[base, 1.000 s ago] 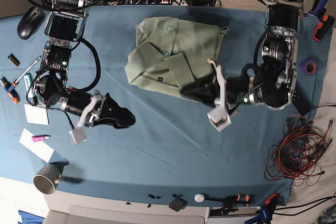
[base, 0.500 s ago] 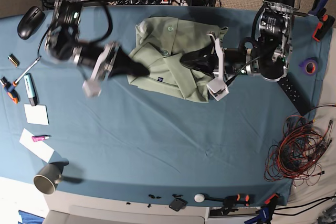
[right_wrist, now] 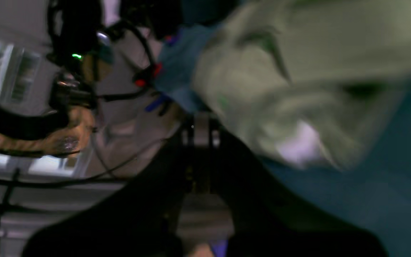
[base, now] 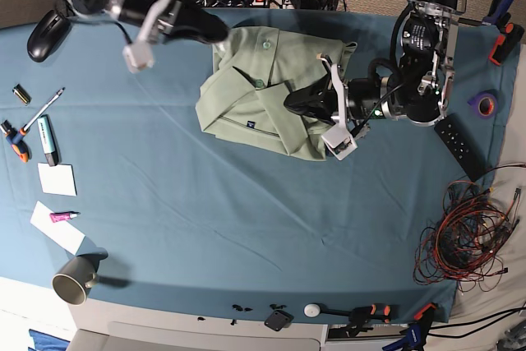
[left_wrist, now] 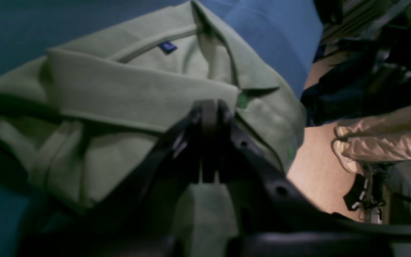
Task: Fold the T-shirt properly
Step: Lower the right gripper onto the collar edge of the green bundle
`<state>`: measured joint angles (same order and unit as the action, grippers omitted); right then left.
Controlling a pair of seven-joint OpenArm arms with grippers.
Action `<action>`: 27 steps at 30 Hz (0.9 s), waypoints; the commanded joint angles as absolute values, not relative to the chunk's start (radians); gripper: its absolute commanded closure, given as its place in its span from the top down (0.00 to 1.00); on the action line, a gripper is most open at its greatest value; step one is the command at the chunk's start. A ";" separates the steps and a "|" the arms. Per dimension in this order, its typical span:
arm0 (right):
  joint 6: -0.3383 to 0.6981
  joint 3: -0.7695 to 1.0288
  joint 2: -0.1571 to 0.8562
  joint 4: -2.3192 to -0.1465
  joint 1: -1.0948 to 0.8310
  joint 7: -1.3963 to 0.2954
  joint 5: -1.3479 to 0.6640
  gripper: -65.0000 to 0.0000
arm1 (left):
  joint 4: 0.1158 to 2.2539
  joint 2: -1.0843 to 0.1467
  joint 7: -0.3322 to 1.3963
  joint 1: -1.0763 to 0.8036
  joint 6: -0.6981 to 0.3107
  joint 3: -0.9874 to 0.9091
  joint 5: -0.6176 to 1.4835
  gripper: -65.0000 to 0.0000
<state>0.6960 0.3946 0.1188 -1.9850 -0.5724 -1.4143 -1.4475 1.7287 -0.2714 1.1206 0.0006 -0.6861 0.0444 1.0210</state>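
T-shirt (base: 267, 92), folded into a compact bundle, lies on the teal surface (base: 246, 228) toward its far edge; left fingers (base: 289, 103) hover closed over the bundle, right fingers (base: 223, 36) closed, holding nothing, at the bundle's far corner beside the collar.

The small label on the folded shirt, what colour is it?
Dark navy blue. The label on the sage-green T-shirt shows best in the left wrist view.
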 commanded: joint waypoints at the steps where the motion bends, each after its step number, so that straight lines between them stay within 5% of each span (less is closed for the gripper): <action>1: 0.698 0.434 0.124 -2.002 -0.582 -1.396 -1.463 0.00 | 1.746 -0.274 1.098 0.016 -0.693 0.041 1.047 0.00; 8: 0.698 0.580 0.031 -2.001 -0.533 -1.396 -1.219 0.00 | 1.746 -0.274 1.098 0.016 -0.693 0.041 1.050 0.00; 12: 0.698 0.485 0.025 -2.001 -0.529 -1.396 -1.137 0.38 | 1.746 -0.274 1.098 0.016 -0.693 0.042 1.050 0.00; 27: 0.698 0.257 0.048 -2.001 -0.501 -1.396 -0.959 0.40 | 1.745 -0.274 1.099 0.016 -0.693 0.041 1.046 0.00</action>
